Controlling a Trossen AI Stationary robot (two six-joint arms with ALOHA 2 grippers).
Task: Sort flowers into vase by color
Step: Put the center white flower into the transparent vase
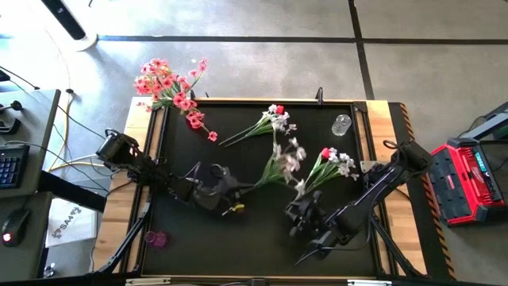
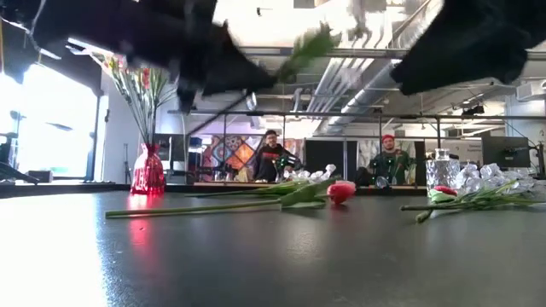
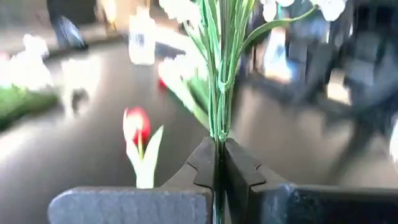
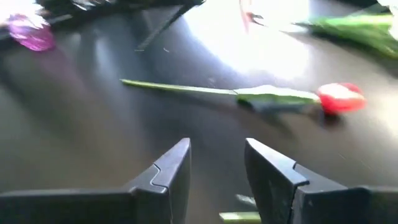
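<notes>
My left gripper (image 1: 235, 189) is shut on a white-blossom spray (image 1: 286, 155), held above the table's middle; its stems (image 3: 217, 93) rise past the fingers to white blossoms (image 3: 186, 7). My right gripper (image 4: 216, 167) is open and empty, low over the table right of centre (image 1: 305, 213). A red tulip (image 4: 339, 98) lies on its side on the table beyond its fingers. More white and red sprays lie flat at the far middle (image 1: 271, 121) and to the right (image 1: 332, 160). Pink flowers (image 1: 171, 89) stand at the far left corner. My left gripper pinches the bundle of thin green stems (image 3: 217, 138) between its two fingers, at the spray's lower end. The stems run on past the fingertips, in line with the fingers. The spray is lifted clear of the table, blossoms away from the gripper.
A small clear glass vase (image 1: 341, 125) stands at the far right. A small pink vase (image 1: 156, 238) sits at the near left. In the low view a red vase (image 2: 148, 170) holds flowers at the left. Two people (image 2: 273, 158) sit beyond the table.
</notes>
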